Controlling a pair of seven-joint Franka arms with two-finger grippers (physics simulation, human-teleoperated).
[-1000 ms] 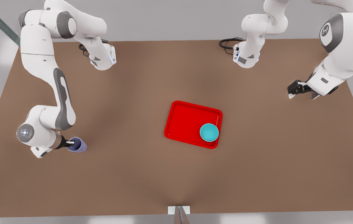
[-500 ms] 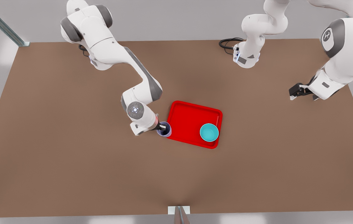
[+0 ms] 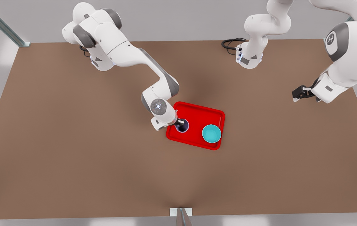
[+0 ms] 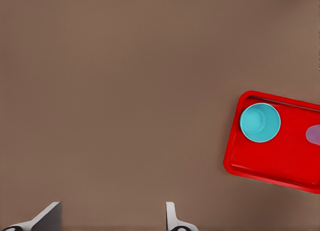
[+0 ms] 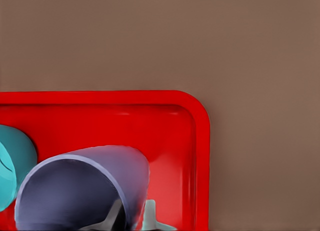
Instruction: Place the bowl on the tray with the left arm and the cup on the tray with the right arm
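Tray crowded at its lower edge
Your bowl (image 3: pixel 211 133) and cup (image 3: pixel 182 126) fill the tray's (image 3: pixel 197 111) lower half; its upper half is open.

We record: tray (image 3: pixel 197 116), bright red, smooth, glossy like moulded plastic. Bowl (image 3: pixel 211 133), teal, smooth, plain, faint sheen. Cup (image 5: pixel 95 183), lavender-grey, smooth and satin outside, dark within. Table (image 3: pixel 103 172), brown, matt, even. Arm shells (image 3: pixel 128 56), white, smooth, grey joint covers.
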